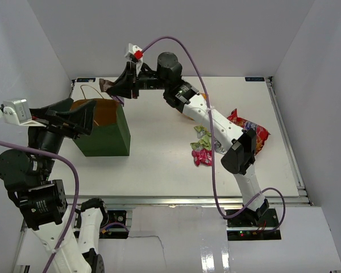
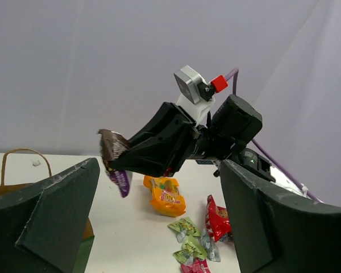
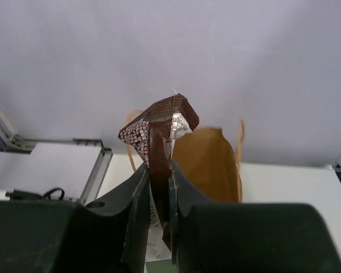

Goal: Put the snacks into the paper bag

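Two fingers (image 3: 137,193) of our right gripper (image 3: 158,173) clamp a crinkly, dark brown bar (image 3: 162,122) near the boxy green paper bag (image 1: 105,139); our left gripper (image 1: 85,116) gapes wide.

This is a robotics lab test cell. A white table (image 1: 159,165) with aluminium rails (image 1: 187,199) along its edges is boxed in by plain white panels (image 1: 170,23). The left arm (image 1: 40,193) and right arm (image 1: 238,153) are bolted at its near edge, trailing purple cables (image 1: 170,38).

White table (image 1: 159,170), plain white walls (image 1: 216,34) on three sides, even light.
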